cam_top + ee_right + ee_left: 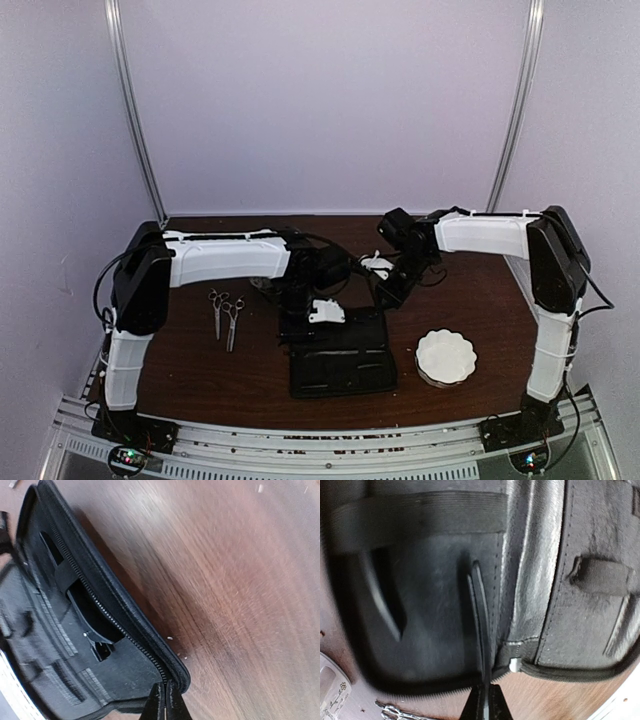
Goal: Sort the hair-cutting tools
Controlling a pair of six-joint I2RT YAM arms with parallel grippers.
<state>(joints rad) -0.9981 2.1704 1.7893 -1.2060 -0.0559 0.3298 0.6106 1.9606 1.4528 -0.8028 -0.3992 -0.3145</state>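
Note:
An open black zip case lies at the table's middle. My left gripper is shut on a thin black clip that reaches out over the case's inner panel; in the top view the gripper is over the case's left edge. My right gripper is shut, its tips at the zip rim of a case corner; in the top view it is by the far right corner. Two silver scissors lie side by side left of the case, also partly in the left wrist view. A second clip is not clearly seen.
A white scalloped dish stands right of the case near the front. A white patterned object shows at the left wrist view's bottom-left corner. Elastic straps cross the case interior. Bare brown table lies beside the case.

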